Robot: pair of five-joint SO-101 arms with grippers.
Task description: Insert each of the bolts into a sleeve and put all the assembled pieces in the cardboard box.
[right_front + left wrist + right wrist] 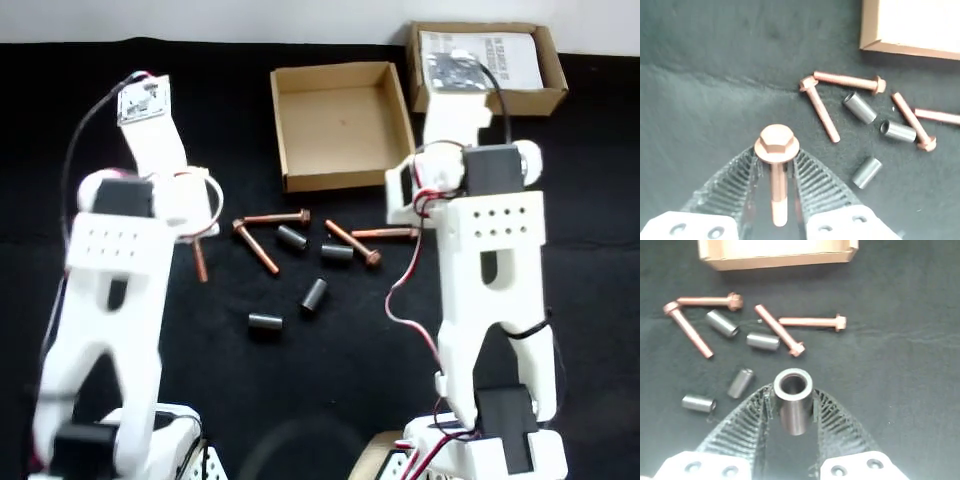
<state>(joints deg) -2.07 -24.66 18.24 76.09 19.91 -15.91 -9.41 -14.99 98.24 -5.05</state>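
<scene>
Bolt pinched head-out in left gripper; sleeve pinched bore-forward in right gripper. Likely posed for mating. Beyond them, loose bolts and loose sleeves scattered on table. Cardboard box farthest, holding nothing yet.

We see a surface draped in black cloth. At its far side rests an open cardboard box, and near it, farther right in the high view, a second cardboard box with a printed sheet in it. Nearer lie four copper bolts: a crosswise bolt and a slanted bolt close together at one end, then another slanted bolt with a fourth bolt beside its shank. Four dark sleeves lie among them: a first sleeve between the slanted bolts, a second sleeve just beside it, a third sleeve and a fourth sleeve nearer us.
</scene>
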